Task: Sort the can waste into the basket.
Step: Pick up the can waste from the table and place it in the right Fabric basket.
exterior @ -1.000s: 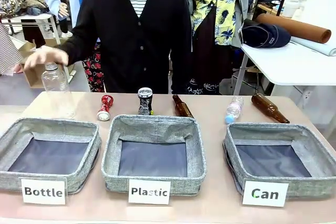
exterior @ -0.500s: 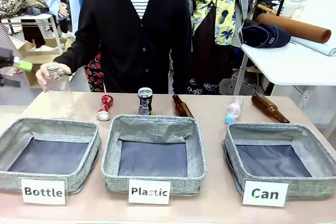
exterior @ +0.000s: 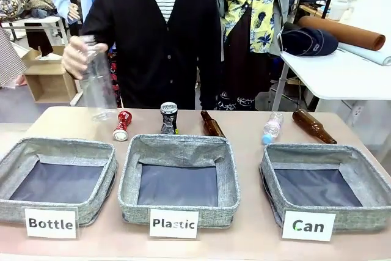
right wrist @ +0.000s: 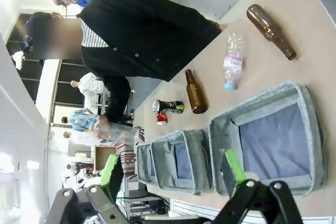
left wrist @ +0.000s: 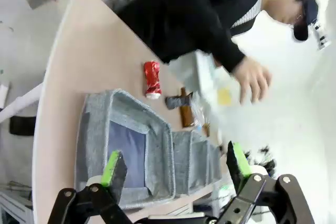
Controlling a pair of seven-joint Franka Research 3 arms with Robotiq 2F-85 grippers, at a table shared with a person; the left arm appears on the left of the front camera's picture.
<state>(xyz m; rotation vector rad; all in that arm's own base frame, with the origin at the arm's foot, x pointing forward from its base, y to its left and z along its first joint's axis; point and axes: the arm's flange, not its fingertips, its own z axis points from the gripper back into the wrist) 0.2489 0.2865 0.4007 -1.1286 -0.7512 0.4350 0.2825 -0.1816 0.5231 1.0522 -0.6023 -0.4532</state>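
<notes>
The left gripper [left wrist: 176, 163] and right gripper [right wrist: 170, 166] are held wide, nothing gripped. The red can [exterior: 123, 124] and dark can [exterior: 168, 117] are seen on the table [exterior: 256, 121], well apart from the basket [exterior: 317, 149].

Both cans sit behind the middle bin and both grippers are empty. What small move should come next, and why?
Probably reach the right gripper, open and empty, toward the dark can. It stands nearer the Can basket than the red can, which lies near the person's hand holding up a clear bottle.
</notes>
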